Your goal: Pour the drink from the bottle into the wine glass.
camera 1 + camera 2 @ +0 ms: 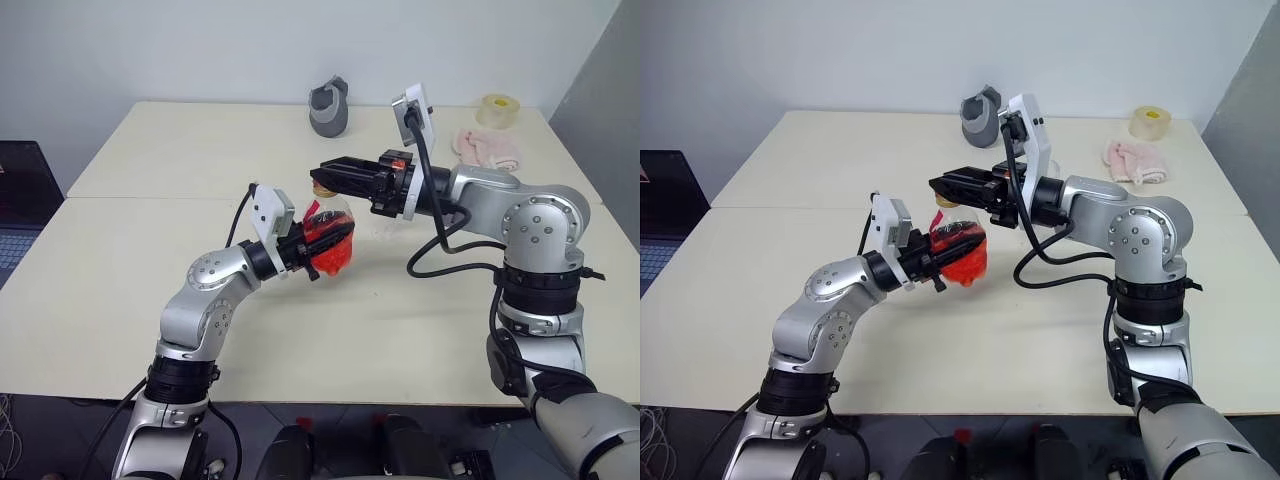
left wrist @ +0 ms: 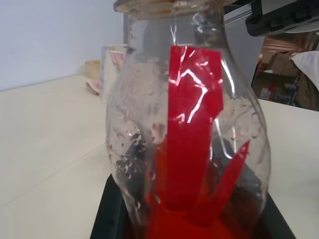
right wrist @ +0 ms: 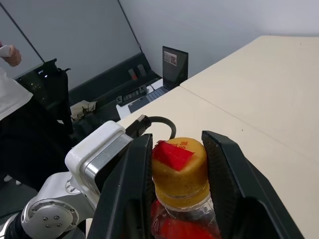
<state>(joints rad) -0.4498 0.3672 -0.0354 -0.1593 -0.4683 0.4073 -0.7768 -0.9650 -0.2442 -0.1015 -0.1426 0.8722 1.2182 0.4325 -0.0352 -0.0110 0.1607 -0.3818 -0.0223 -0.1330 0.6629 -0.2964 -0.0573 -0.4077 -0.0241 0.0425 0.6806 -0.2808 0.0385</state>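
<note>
Red liquid: the drink (image 1: 334, 258) fills the lower bulb of the bottle (image 1: 330, 237), which is held above the tabletop (image 1: 150, 260), clear of its surface.
Left tool: the left tool (image 1: 318, 246) is clenched around the bottle's rounded base, keeping it upright.
Right tool: the right tool (image 3: 177, 164) reaches in level from the side; its two black fingers (image 3: 130, 184) are closed on the yellow cap (image 3: 179, 164), one on each flank.
Step in hand: uncapping, as I read it. The cap is still on the neck, so no pouring can begin.
Next move: the right tool would have to twist the cap off and carry it away while the left holds the body firm; only then can the neck be tipped.
Wine glass: a clear vessel stands just behind the bottle in the left wrist view, but I cannot tell whether it is the glass.
Writing: a red strip of label (image 2: 192, 129) runs down the bottle and a red scrap sits on the cap; no brand or lettering is readable.
Other things: a grey cup-like object (image 1: 329, 106), a tape roll (image 1: 498, 109) and a pink cloth (image 1: 488, 148) lie at the far edge, well apart.
</note>
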